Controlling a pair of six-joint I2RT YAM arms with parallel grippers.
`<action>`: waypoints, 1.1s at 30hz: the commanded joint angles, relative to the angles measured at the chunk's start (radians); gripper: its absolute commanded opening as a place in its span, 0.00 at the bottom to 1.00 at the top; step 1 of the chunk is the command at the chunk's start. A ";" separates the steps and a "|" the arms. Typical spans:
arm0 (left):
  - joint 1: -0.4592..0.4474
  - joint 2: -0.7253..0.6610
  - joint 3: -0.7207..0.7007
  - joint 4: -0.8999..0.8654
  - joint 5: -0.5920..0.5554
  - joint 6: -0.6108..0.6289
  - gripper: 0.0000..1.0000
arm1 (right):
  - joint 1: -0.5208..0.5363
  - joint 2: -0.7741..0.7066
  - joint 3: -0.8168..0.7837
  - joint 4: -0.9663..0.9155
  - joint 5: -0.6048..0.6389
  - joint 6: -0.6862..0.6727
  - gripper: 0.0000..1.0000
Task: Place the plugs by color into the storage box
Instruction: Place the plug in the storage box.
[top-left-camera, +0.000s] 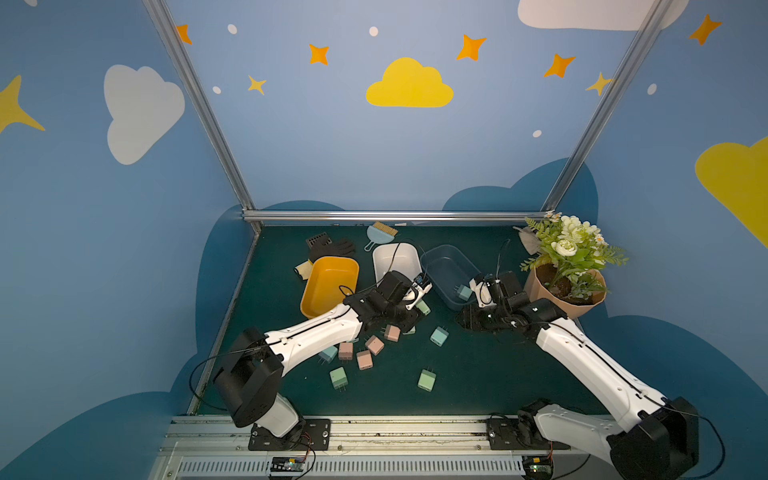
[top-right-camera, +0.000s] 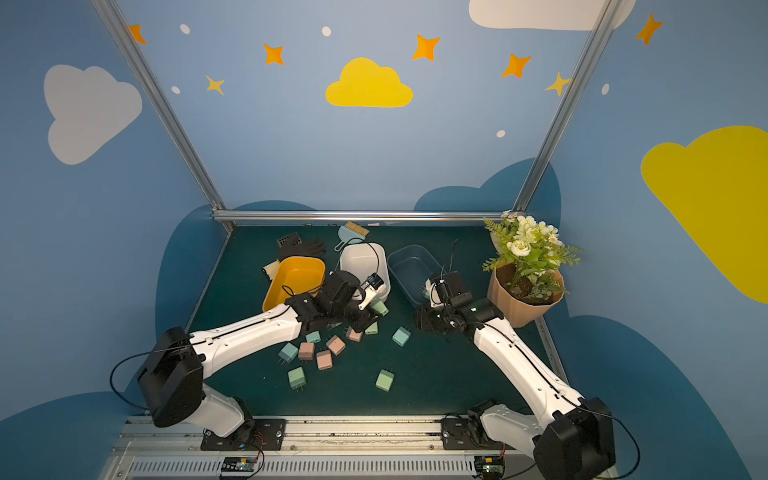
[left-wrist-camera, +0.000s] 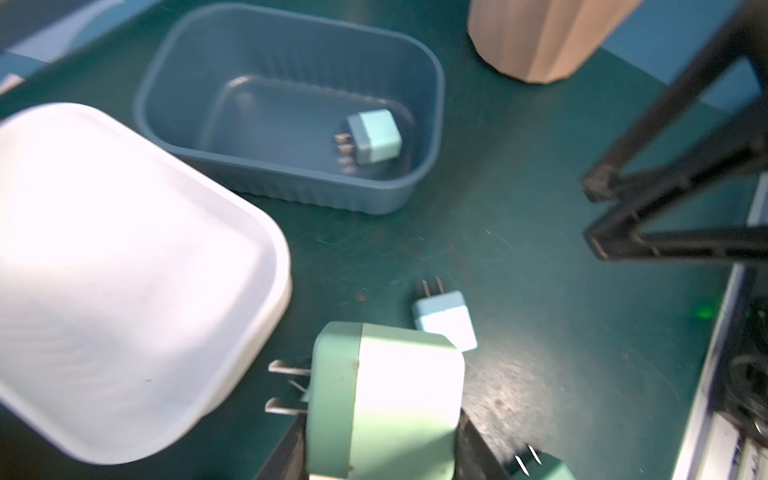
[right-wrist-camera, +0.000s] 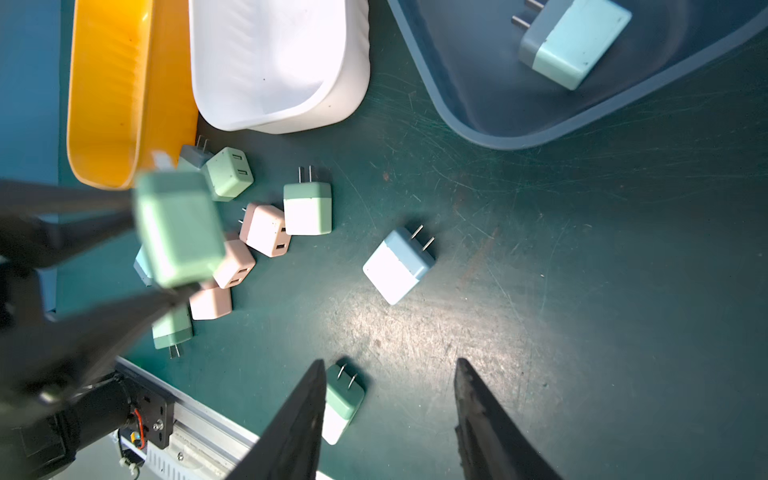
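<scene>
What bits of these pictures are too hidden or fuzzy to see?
- Green plug in the left tool: left wrist view, blurred, cut off by the picture's edge.
- White box inside: left wrist view, washed out by glare.
- Plug pile: top views, left arm covers part.

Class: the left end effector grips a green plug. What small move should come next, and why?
Probably carry the green plug, gripped by the left end effector, over the white bin. The blue bin already holds a light-blue plug; the white bin looks empty and lies closest.
</scene>
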 joint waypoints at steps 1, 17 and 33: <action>0.056 0.003 0.000 0.017 0.083 -0.008 0.35 | 0.007 0.025 0.048 0.045 0.010 0.004 0.51; 0.222 0.315 0.285 0.067 0.149 -0.027 0.15 | 0.021 0.412 0.339 0.023 -0.142 -0.006 0.51; 0.230 0.468 0.410 -0.067 0.051 0.069 0.20 | 0.033 0.548 0.496 -0.081 -0.112 -0.059 0.51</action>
